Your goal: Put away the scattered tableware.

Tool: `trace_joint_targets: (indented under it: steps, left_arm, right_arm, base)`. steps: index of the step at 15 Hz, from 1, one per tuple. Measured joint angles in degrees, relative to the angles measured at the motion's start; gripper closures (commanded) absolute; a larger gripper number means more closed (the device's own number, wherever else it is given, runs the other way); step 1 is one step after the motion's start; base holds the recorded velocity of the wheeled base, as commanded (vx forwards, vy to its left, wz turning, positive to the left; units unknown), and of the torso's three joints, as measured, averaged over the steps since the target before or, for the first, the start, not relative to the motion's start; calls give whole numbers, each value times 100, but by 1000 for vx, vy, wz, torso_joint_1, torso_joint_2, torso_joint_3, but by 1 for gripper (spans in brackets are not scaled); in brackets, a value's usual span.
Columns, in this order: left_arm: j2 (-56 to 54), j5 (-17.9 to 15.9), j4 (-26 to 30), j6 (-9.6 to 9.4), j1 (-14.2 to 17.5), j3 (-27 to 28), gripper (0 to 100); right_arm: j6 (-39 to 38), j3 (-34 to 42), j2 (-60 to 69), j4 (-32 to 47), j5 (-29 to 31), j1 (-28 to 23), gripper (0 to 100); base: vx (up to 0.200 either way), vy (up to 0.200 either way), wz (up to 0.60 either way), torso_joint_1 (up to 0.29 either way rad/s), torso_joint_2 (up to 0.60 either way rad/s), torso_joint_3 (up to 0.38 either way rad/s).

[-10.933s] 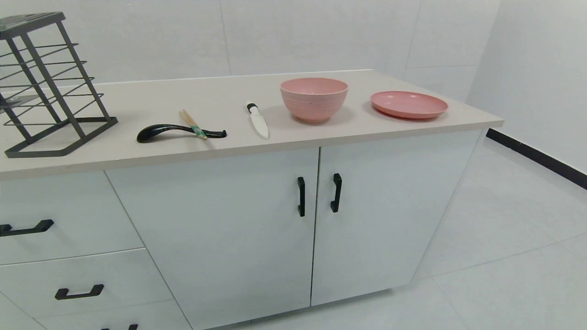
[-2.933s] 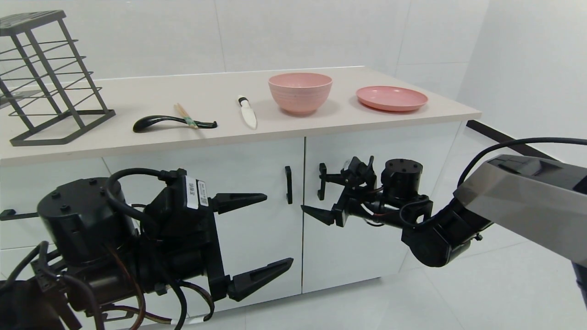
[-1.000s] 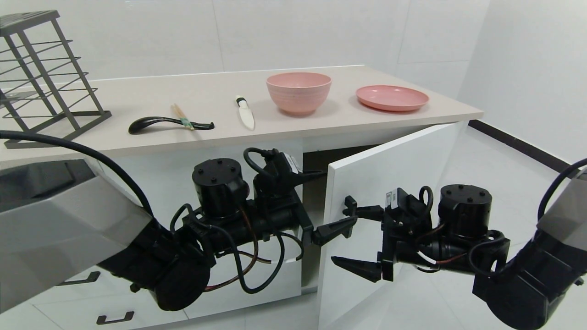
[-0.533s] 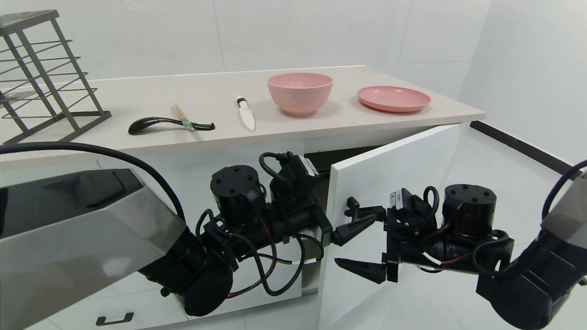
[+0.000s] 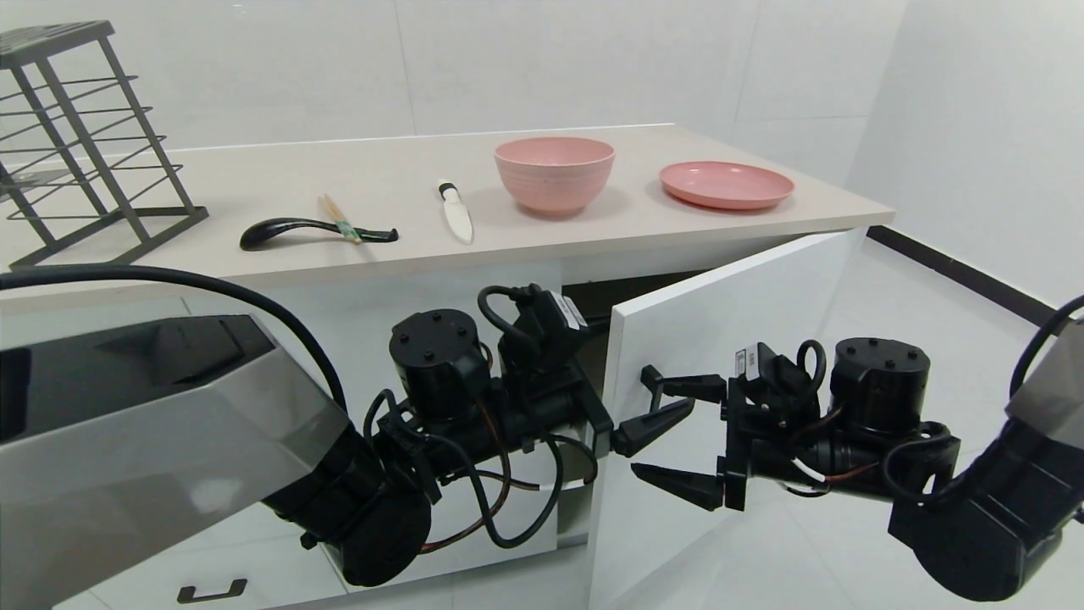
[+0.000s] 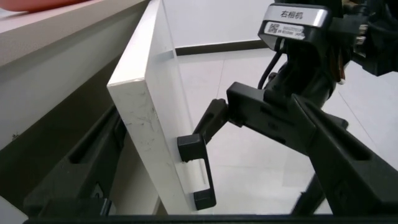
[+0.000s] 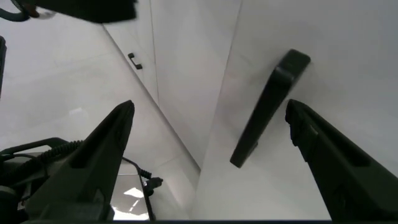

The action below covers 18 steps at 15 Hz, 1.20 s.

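On the counter lie a pink bowl (image 5: pixel 555 174), a pink plate (image 5: pixel 727 185), a white knife (image 5: pixel 456 213), chopsticks (image 5: pixel 339 218) and a black spoon (image 5: pixel 292 230). Below them the right cabinet door (image 5: pixel 737 330) stands partly swung out. My left gripper (image 5: pixel 635 368) is open and straddles the door's free edge (image 6: pixel 149 137), one finger inside the cabinet and one outside. My right gripper (image 5: pixel 656 428) is open in front of the door, its upper finger beside the black handle (image 5: pixel 650 379). In the right wrist view the handle (image 7: pixel 270 106) sits between the spread fingers (image 7: pixel 336 162), untouched.
A dark wire dish rack (image 5: pixel 85 144) stands at the counter's left end. The left cabinet door (image 5: pixel 373 305) is closed, with drawers (image 5: pixel 207 589) further left. Open tiled floor (image 5: pixel 931 305) lies to the right of the cabinet.
The left gripper moved up to the door's edge and now straddles it. The right gripper has drawn back a little to the right, off the handle. The door stayed about where it was just before.
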<state>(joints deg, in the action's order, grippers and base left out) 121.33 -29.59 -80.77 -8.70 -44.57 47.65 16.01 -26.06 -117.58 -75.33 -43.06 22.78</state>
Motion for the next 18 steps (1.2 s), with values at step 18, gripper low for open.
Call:
trace_joint_targets:
  steps: [18]
  left_arm:
    - [83,263,-167,168,-247,-206,0]
  right_arm:
    - [74,2508,3399,-68,162,-390,0]
  base:
    - [0,0,0,0,0,0]
